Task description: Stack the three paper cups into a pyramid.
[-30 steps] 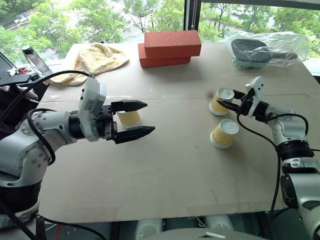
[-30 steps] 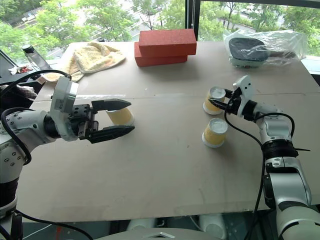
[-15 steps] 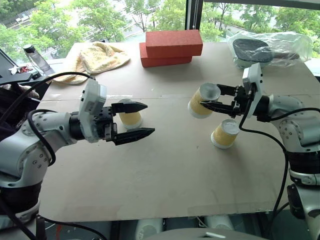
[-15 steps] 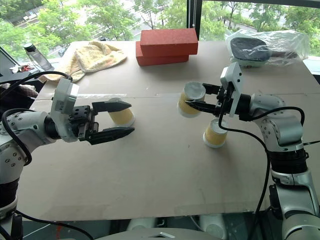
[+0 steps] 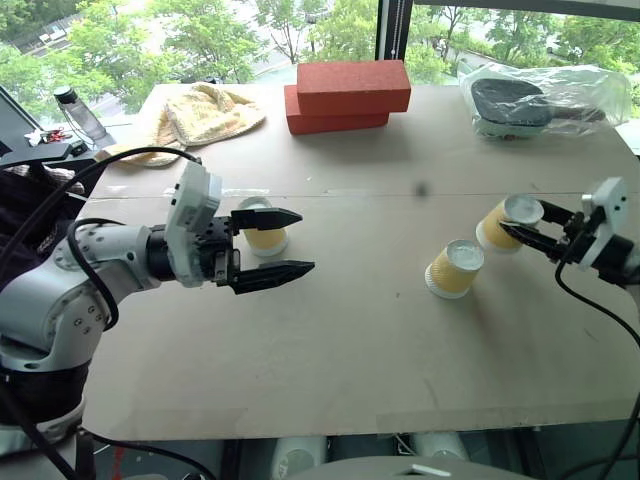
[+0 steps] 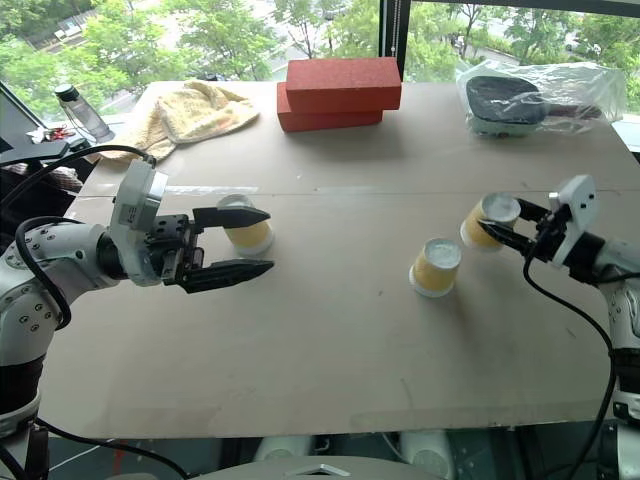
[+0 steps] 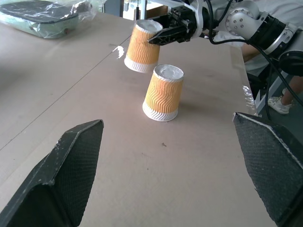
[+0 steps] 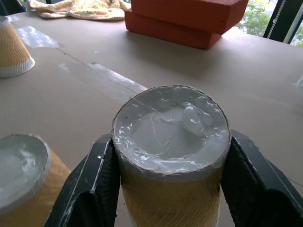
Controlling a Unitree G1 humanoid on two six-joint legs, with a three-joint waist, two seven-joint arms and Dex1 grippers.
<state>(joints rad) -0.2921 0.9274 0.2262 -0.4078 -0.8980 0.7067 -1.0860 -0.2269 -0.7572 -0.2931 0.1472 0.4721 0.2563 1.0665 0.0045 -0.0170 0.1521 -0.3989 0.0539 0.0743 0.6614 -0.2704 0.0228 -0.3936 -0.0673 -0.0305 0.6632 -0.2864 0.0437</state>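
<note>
On the cardboard table (image 5: 330, 350), still standing apart upside down: one cup (image 5: 455, 268) mid-right, another (image 5: 263, 228) by the wide-open left gripper (image 5: 285, 242), third cup (image 5: 503, 222) being gripped aloft in the right gripper (image 5: 535, 235); nothing stacked.

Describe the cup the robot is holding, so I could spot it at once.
Start at the stacked red bricks at the table's far edge, then look near and right. The held cup sits tilted in the right pincer; the two other cups stand upside down on the table.
</note>
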